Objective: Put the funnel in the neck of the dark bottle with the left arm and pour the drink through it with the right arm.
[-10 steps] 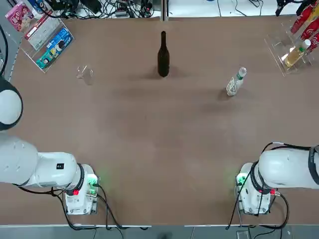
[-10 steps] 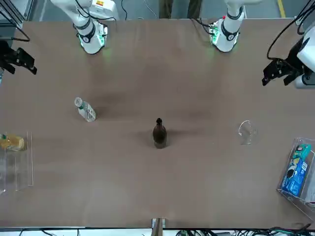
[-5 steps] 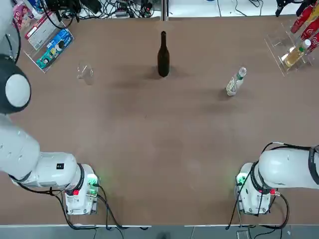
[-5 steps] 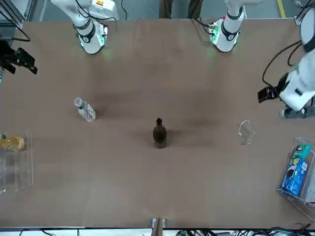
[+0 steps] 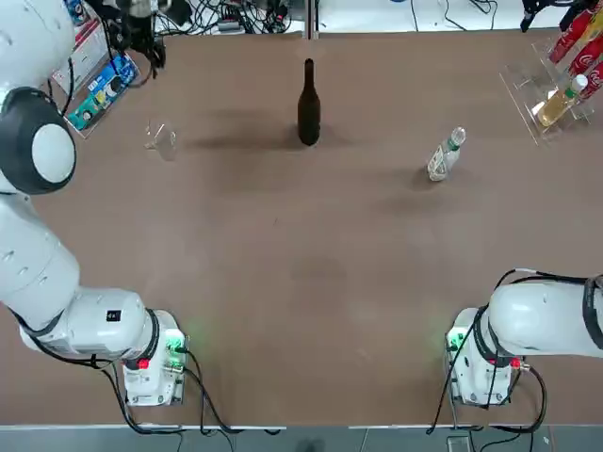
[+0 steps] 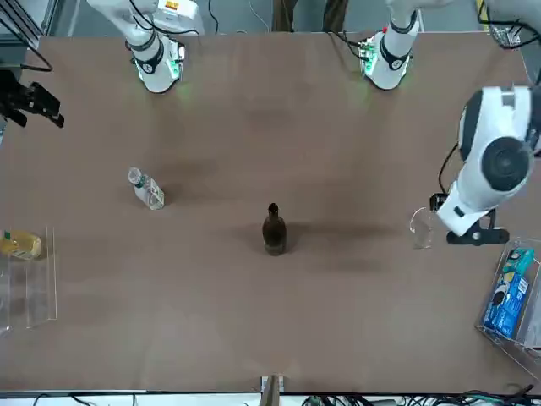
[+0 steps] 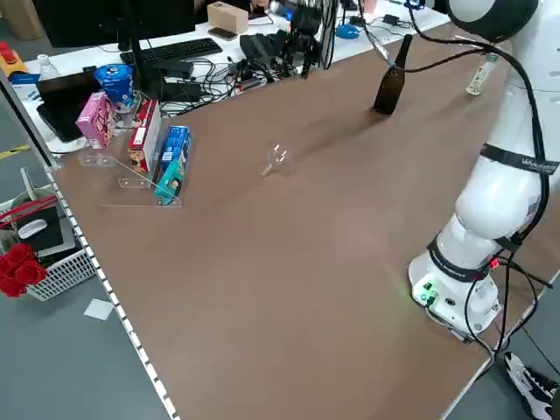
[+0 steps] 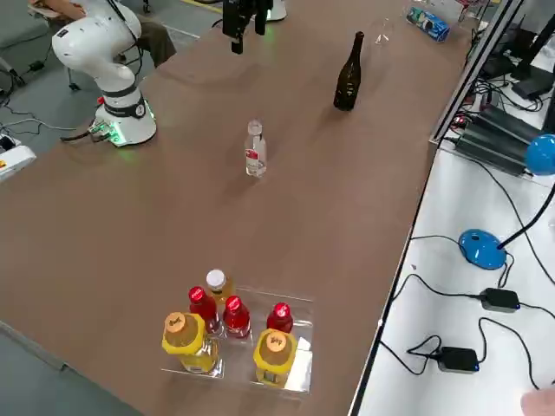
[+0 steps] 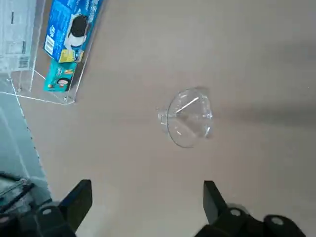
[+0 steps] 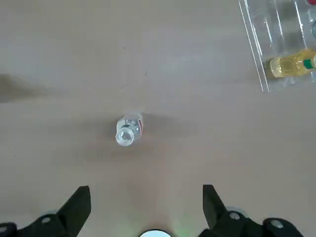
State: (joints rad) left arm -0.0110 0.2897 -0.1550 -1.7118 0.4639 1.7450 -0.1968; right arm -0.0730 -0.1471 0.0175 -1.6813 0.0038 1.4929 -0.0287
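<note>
**Desk:** Where does the funnel (image 9: pixel 188 117) stand, and what is the left gripper (image 9: pixel 143 202) doing?

**Photographer:** The clear funnel sits on the bare brown table (image 5: pixel 311 273), toward the far left, between the acrylic snack rack (image 5: pixel 89 80) and the dark bottle (image 5: pixel 308 105), well apart from both. The left gripper hangs above it with fingers spread wide and nothing between them. The funnel lies a little ahead of the fingertips, not yet between them.

**Desk:** How will it handle?

**Photographer:** By its look it is light, thin plastic: stiff enough to pinch, slick enough to squirt out. Whether it rests on its rim or tipped over, I cannot tell. I judge the rim's edge to be the likeliest hold, leaving the stem free for the bottle's neck.

**Desk:** And the pour?

**Photographer:** The drink (image 5: pixel 446 153) stands upright toward the right of the dark bottle, apart from it. The right gripper (image 10: pixel 146 207) hovers high over it, fingers wide and empty. The small bottle probably dents under a hard squeeze; its body is the likely grip.
</note>
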